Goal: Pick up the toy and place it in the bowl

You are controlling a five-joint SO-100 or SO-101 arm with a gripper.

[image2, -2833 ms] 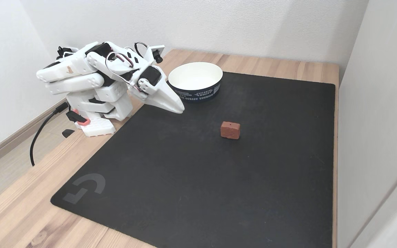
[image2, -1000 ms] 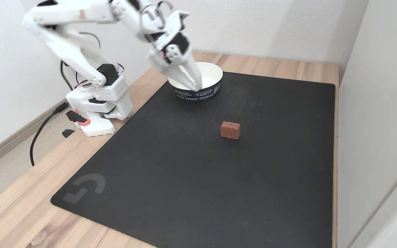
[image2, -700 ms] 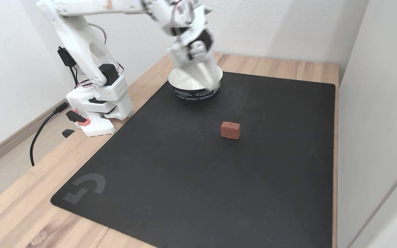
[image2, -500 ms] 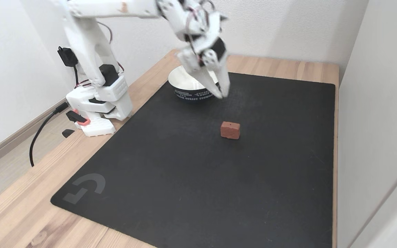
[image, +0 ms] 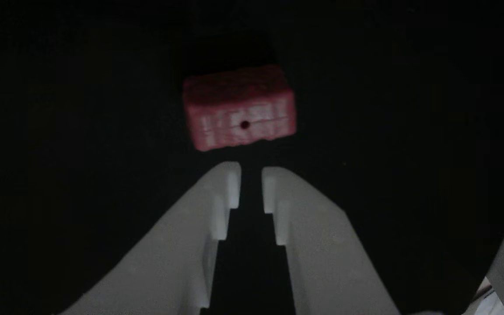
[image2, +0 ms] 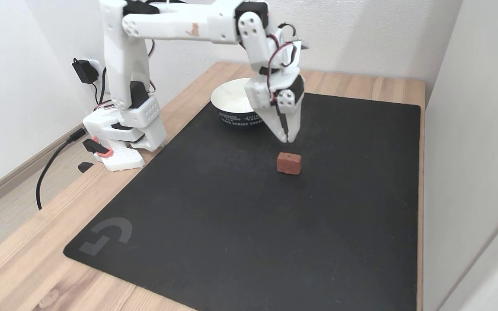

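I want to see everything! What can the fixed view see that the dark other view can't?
Fixed view alone: the white bowl with dark lettered outside, the wooden table, the robot's base and its cable. Other view alone: the toy's hole up close. Both: the red toy, the gripper and the black mat.

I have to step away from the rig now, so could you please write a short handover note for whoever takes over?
Gripper: empty, fingers fully shut, pointing down just above the toy, not touching it.
Toy: lying on the black mat, apart from the bowl.
Bowl: at the mat's far edge, partly behind the arm; the visible part looks empty.
Done: the approach to the toy.
Left: open, lower, grasp, carry to the bowl, release.
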